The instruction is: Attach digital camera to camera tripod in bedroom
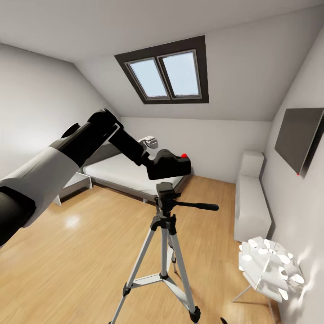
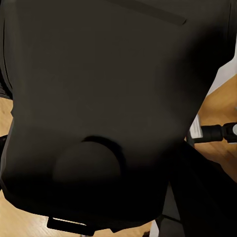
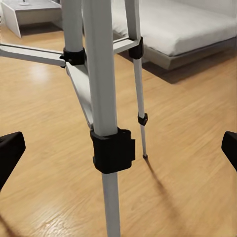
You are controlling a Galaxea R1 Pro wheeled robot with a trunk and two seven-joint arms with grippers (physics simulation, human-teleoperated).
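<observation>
Digital camera (image 2: 108, 98) hides left tool above camera tripod (image 1: 167, 198).

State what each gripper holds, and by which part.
The left arm carries the digital camera above the camera tripod; the grip point is hidden. The right gripper is open, holding nothing.

Black digital camera (image 1: 168, 165), silver-grey camera tripod (image 1: 163, 252)

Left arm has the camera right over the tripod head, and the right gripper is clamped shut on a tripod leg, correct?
Not quite. The right wrist view shows the right gripper open, fingertips wide apart on either side of the camera tripod leg, not touching it. The rest holds: in the head view the digital camera hangs just above the tripod head.
</observation>
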